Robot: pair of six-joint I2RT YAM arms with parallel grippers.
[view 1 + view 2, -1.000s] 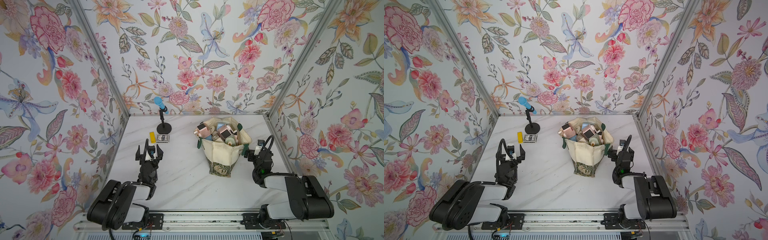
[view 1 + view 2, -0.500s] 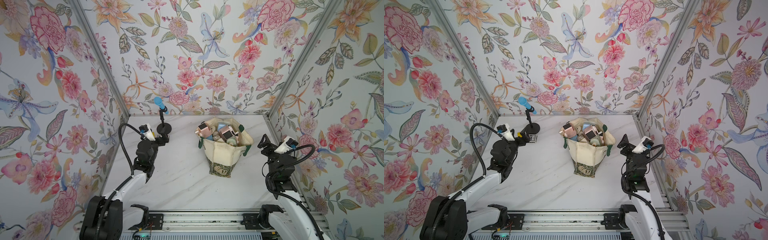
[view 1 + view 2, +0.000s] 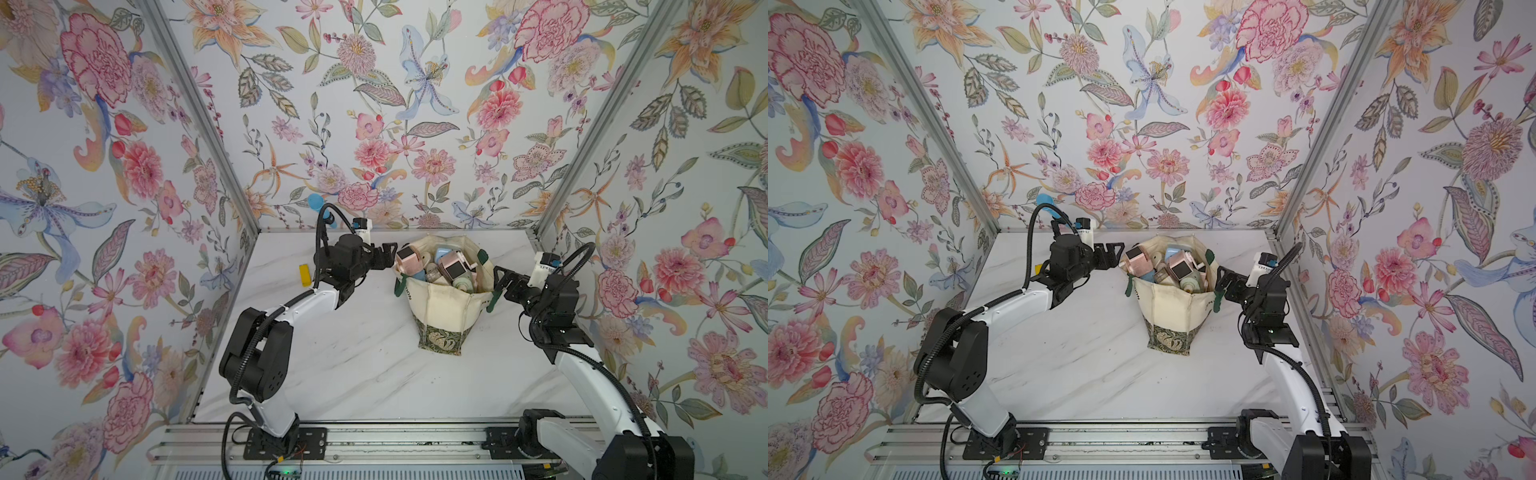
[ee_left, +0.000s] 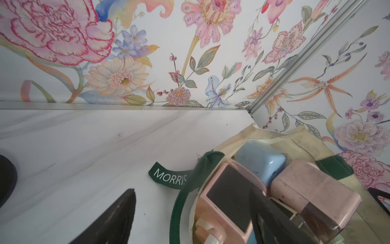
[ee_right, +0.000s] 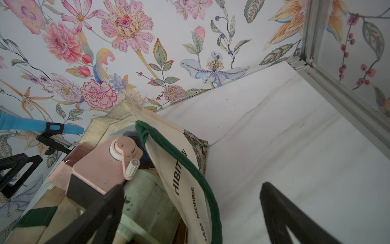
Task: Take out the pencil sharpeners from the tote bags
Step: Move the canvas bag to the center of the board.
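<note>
The cream tote bag (image 3: 444,303) (image 3: 1171,303) stands upright toward the back of the table, with dark green handles and a leafy bottom band. Several pencil sharpeners fill its mouth: a pink one with a dark face (image 3: 407,257) (image 4: 228,200), a blue one (image 4: 259,162), another pink one (image 3: 453,266) and a sage green one (image 5: 147,200). My left gripper (image 3: 386,255) (image 4: 192,190) is open at the bag's left rim, its jaws either side of the dark-faced pink sharpener. My right gripper (image 3: 500,282) (image 5: 193,186) is open across the bag's right wall and handle.
A flat yellow bar (image 3: 305,275) lies on the marble to the left of the left arm. A blue microphone (image 3: 316,202) on a black stand rises behind that arm near the back wall. The right side wall (image 3: 552,232) runs close behind the right arm.
Both arms have risen from their folded pose at the table's front and reached back to the bag, the left to its left rim, the right to its right rim.
</note>
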